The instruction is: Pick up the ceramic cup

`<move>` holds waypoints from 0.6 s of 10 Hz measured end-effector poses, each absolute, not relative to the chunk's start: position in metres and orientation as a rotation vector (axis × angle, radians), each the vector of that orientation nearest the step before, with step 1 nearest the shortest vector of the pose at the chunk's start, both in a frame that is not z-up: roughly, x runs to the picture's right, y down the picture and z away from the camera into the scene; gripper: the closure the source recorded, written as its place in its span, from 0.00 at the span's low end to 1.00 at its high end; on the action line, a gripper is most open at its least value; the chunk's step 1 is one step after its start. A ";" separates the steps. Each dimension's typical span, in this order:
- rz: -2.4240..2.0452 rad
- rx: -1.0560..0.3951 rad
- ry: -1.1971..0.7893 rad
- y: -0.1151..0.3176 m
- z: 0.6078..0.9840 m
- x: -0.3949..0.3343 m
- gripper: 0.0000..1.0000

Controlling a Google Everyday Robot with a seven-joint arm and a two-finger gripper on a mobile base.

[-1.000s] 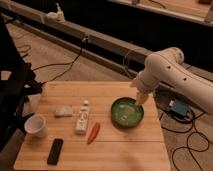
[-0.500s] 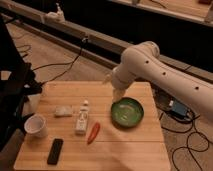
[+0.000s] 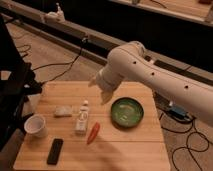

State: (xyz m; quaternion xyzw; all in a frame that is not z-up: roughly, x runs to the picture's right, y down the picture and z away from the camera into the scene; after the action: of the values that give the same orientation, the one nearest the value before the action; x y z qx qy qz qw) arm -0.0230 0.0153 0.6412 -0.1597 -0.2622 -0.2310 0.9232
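The ceramic cup [image 3: 36, 125] is small, white and round with a wide mouth. It stands upright near the left edge of the wooden table [image 3: 125, 145]. My gripper [image 3: 99, 89] hangs at the end of the white arm [image 3: 145, 70], above the middle of the table's far half. It is well to the right of the cup and farther back, and nothing is seen in it. A white bottle [image 3: 82, 119] lies between the gripper and the cup.
A wide green bowl [image 3: 127, 111] sits on the table's right side. A red pepper [image 3: 93, 132] lies beside the bottle, a pale packet [image 3: 63, 111] to its left and a black remote [image 3: 55, 151] near the front edge. Cables cross the floor around the table.
The arm has swung left from above the green bowl to above the table's middle, bringing the gripper nearer the bottle and the cup. The objects on the table have not moved.
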 end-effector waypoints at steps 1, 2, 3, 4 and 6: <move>-0.473 -0.330 -0.542 0.016 0.643 -0.024 0.35; -0.477 -0.338 -0.558 0.022 0.652 -0.029 0.35; -0.491 -0.339 -0.583 0.026 0.661 -0.041 0.35; -0.507 -0.340 -0.611 0.031 0.671 -0.056 0.35; -0.537 -0.347 -0.671 0.041 0.693 -0.088 0.35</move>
State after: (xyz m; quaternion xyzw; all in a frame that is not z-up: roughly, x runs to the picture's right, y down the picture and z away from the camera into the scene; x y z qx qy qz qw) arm -0.0880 0.0412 0.6928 -0.1673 -0.3235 -0.2591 0.8946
